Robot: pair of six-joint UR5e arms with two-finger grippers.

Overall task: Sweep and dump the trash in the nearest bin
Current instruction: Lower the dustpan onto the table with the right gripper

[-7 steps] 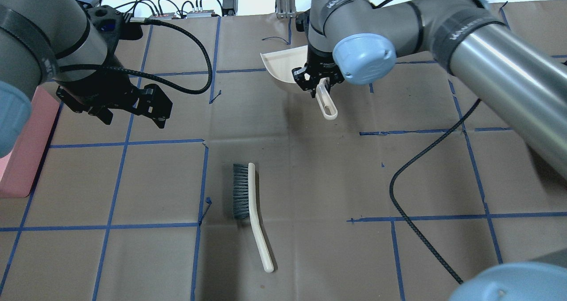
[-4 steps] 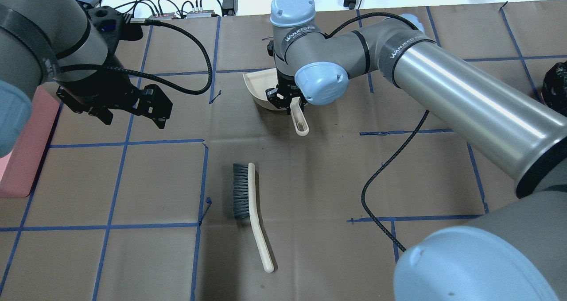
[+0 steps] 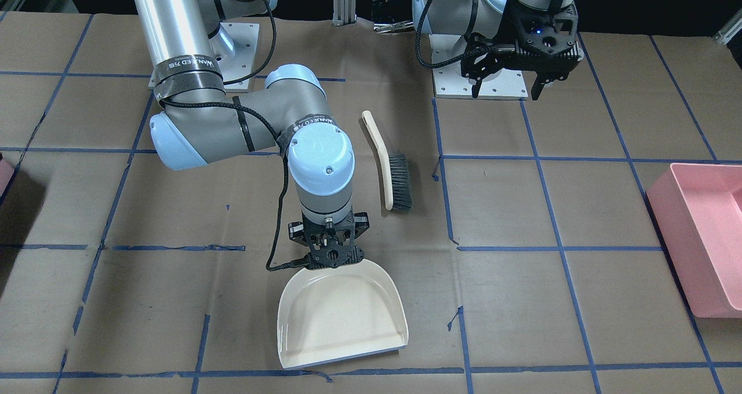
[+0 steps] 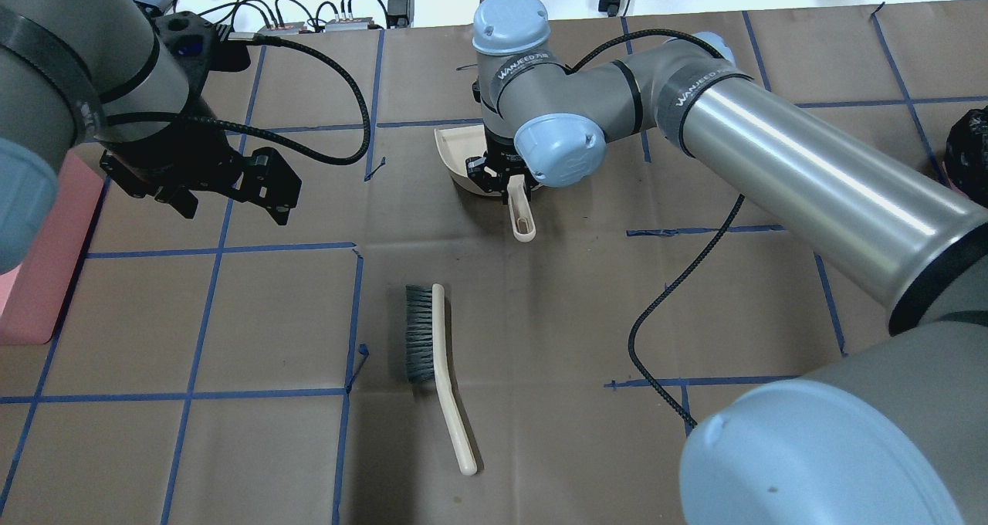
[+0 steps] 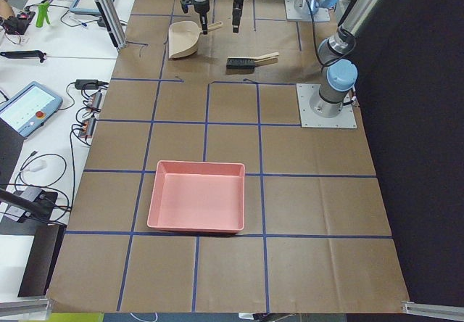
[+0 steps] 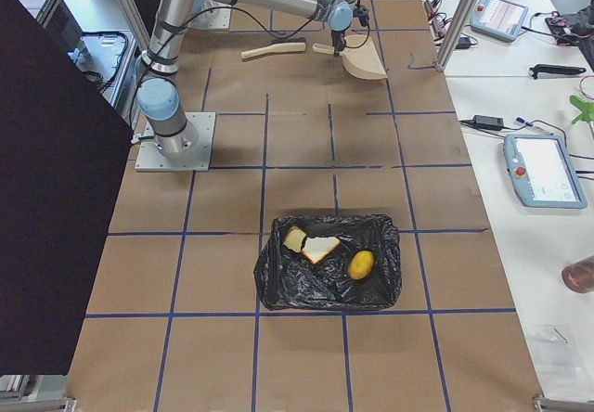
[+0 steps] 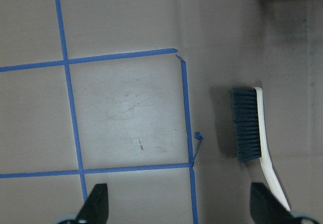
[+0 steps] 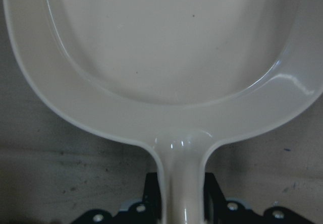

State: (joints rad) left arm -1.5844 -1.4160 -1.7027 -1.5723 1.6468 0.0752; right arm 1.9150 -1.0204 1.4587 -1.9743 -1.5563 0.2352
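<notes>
My right gripper (image 3: 330,256) is shut on the handle of a cream dustpan (image 3: 339,316), which sits low at the table's far middle; it also shows in the overhead view (image 4: 455,150) and fills the right wrist view (image 8: 176,57). The pan is empty. A brush (image 4: 423,336) with dark bristles lies on the table, nearer the robot. My left gripper (image 4: 235,204) is open and empty, hovering left of the brush (image 7: 247,125). The yellow lemon-like fruit (image 6: 361,263) and two bread pieces (image 6: 322,249) lie in a black-lined bin (image 6: 278,282).
A pink bin (image 3: 704,237) stands at the table's end on my left side. The black-lined bin shows at the overhead view's right edge (image 4: 971,150). A black cable (image 4: 656,316) hangs from my right arm over the table. Blue tape lines grid the brown table.
My right arm has carried the dustpan leftward and toward me, and lowered it. The left arm and the brush have not moved.
</notes>
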